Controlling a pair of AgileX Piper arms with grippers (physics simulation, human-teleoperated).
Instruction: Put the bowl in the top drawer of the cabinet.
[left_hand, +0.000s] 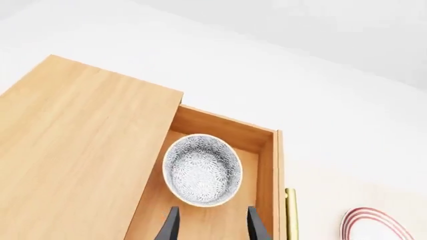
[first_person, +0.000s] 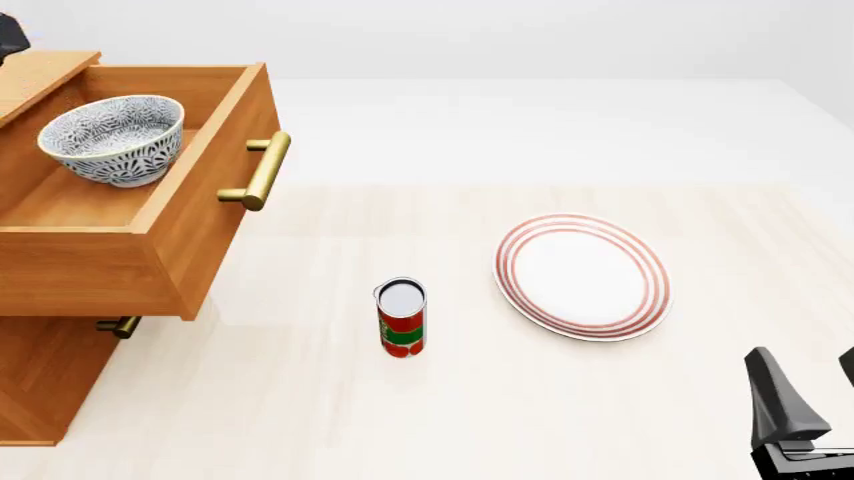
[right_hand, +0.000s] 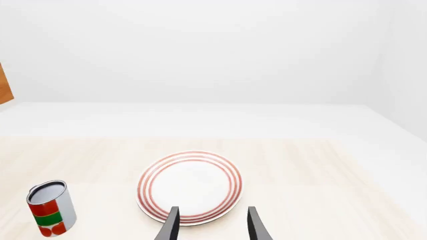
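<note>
The bowl (left_hand: 202, 170) (first_person: 114, 138), white with a dense grey-blue pattern, sits upright inside the pulled-out top drawer (first_person: 200, 205) (left_hand: 265, 165) of the wooden cabinet (left_hand: 80, 140) (first_person: 40, 385). My left gripper (left_hand: 212, 227) hovers above the drawer, just short of the bowl, open and holding nothing. In the front view only a dark bit of the left arm shows, at the top left corner. My right gripper (first_person: 811, 388) (right_hand: 212, 227) is low at the near right, open and empty, pointing at the plate.
A flat white plate with red rings (first_person: 582, 275) (right_hand: 190, 186) lies right of centre. A red-and-green can (first_person: 402, 317) (right_hand: 50, 207) stands upright in the middle. The drawer's brass bar handle (first_person: 260, 170) (left_hand: 291, 212) juts toward the table. Below it shows a smaller lower-drawer handle (first_person: 118, 326).
</note>
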